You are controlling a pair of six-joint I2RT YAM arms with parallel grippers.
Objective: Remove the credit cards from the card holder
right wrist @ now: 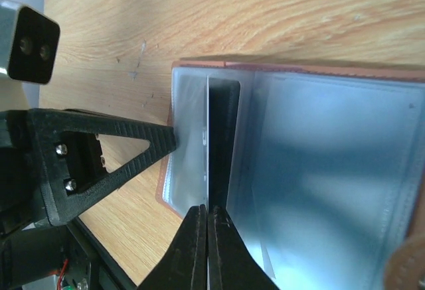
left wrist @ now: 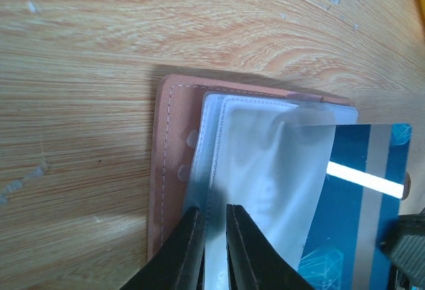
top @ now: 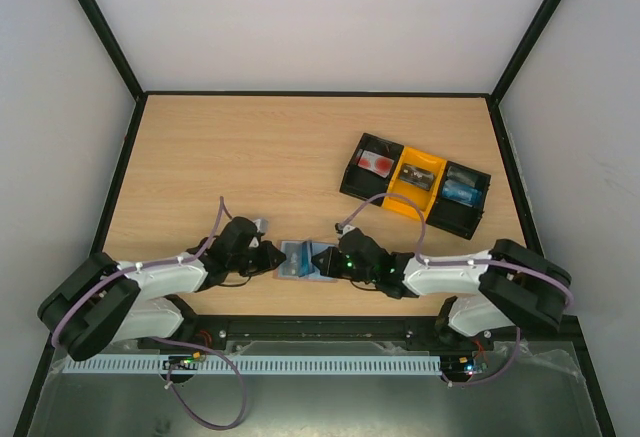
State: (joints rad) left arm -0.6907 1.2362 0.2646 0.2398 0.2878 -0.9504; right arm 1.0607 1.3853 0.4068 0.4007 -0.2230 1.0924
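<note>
Card holder [top: 298, 260] open at the near edge of the table [top: 250, 147], between the arms; left gripper [left wrist: 214, 209] is slightly open over its clear sleeve [left wrist: 265, 170]; right gripper [right wrist: 206, 212] clamps the blue card [left wrist: 368, 194]; withdrawal probably runs rightward.

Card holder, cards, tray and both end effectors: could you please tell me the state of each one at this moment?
card holder: open, lying flat
clear sleeve: lying flat under the left end effector
blue card: partly pulled out of its sleeve
left end effector: slightly open over the clear sleeve
right end effector: shut on the blue card
tray: upright, with items in its compartments
</note>
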